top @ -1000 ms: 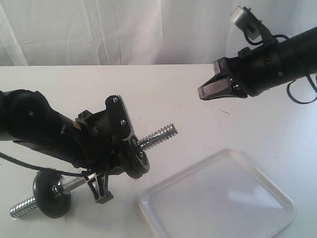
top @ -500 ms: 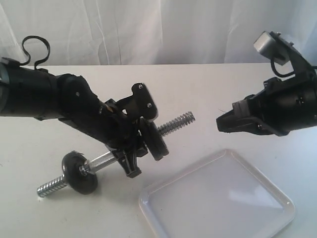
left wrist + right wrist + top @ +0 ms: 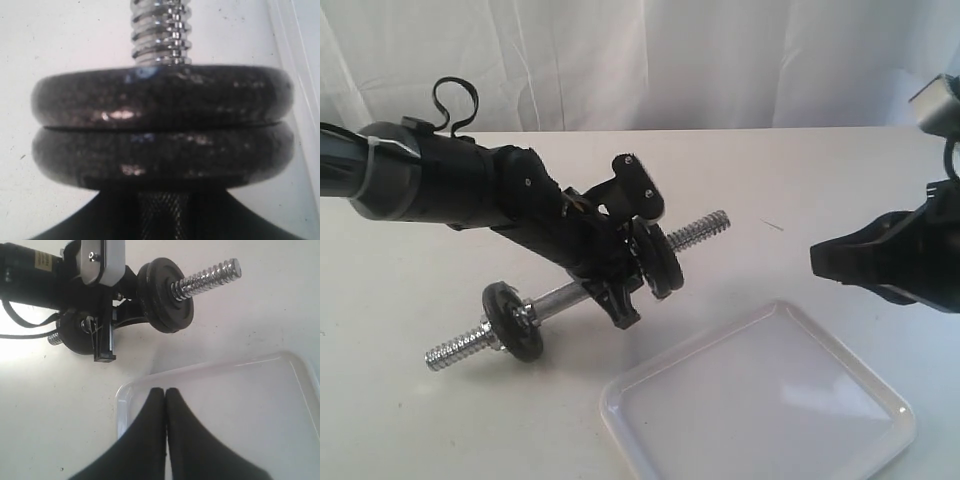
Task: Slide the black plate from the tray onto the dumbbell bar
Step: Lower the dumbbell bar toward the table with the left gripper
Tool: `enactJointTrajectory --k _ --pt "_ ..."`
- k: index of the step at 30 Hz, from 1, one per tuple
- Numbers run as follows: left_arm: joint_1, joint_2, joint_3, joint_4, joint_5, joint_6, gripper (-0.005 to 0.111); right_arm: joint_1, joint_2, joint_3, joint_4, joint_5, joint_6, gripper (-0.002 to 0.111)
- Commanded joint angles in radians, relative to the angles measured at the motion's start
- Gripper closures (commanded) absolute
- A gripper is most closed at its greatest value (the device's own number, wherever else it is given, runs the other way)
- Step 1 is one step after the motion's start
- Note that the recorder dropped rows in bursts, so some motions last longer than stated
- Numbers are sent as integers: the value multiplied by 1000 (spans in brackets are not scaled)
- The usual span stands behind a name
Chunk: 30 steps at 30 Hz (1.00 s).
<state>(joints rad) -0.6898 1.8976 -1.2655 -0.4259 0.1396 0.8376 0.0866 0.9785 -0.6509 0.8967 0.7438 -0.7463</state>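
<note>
We found the glossy white rectangular tray (image 3: 760, 400) bare, lying at the near right corner of the pale worktop (image 3: 820, 170). The small round matte-black iron plate (image 3: 665, 262) was already on the short chrome dumbbell bar (image 3: 558, 298). In the left wrist view it sat flush against a second black disc (image 3: 160, 150), just under the threaded end that pointed toward the far edge. A third black disc (image 3: 512, 320) sat near the opposite end of the bar, toward the left edge.

The left pincer (image 3: 620, 268) was clamped on the knurled middle of the bar and held it tilted. Whether the lower end touched the worktop, we could not tell. The right pincer (image 3: 164, 392) hung over the tray with its two fingers pressed together and nothing between them.

So we judged the sliding itself as done. What seemed left was only to lay the bar down and release it.
</note>
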Motion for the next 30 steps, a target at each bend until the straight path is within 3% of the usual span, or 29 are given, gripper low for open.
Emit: enactJointTrajectory --k 1,15,30 --pt "-32 -28 -79 -63 -351 -27 107 -9 -40 13 -20 -14 38 108" --pt "-80 69 -211 -63 -330 -70 107 -9 -63 13 -67 14 71 108" --pt "-112 135 -248 -63 -352 -82 107 -9 -63 13 -93 20 71 108"
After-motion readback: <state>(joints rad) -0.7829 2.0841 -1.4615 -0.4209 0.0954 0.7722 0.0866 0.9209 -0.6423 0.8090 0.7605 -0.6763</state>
